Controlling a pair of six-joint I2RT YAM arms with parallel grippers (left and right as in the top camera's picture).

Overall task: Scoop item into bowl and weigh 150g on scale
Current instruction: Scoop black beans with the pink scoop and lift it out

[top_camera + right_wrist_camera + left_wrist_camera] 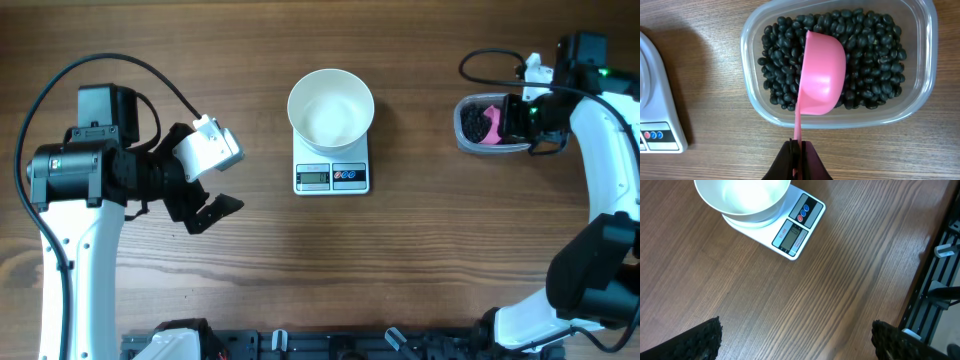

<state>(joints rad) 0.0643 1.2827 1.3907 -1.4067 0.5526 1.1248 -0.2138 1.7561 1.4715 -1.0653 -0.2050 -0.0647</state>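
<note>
Right claw (797, 150): closed on the end of the thin handle of the pink scoop (822, 75).
Scoop: its cup lies over the black beans (870, 45) inside the clear tub (755, 107). I see only its outer side, so I cannot tell if it carries any beans.
Beans: all of them that I can see are in the tub. It stands on the table (420, 270), well apart from the scale (331, 175), on the right arm's side.
Bowl (331, 108): on top of the scale and, as far as I see, empty.
Scale: the display and three buttons show in front of the bowl. The digits are too small for me to read.
Left claw (797, 347): wide open and gripping nothing, above bare table on the other side of the scale.
Step, in my judgement: filling the first scoop; nothing is weighed yet.
Risk, spill: the grip is only at the handle's tip. A loaded cup may twist in the claw and drop beans on the way to the scale.
Risk, tub: nothing holds it, so a hard push of the scoop could slide it further from the scale.
Risk, bowl: if the scoop knocks the rim, the bowl may shift on the scale and the reading would be false.
Risk, overshoot: full scoops near the end may pass the target weight.
</note>
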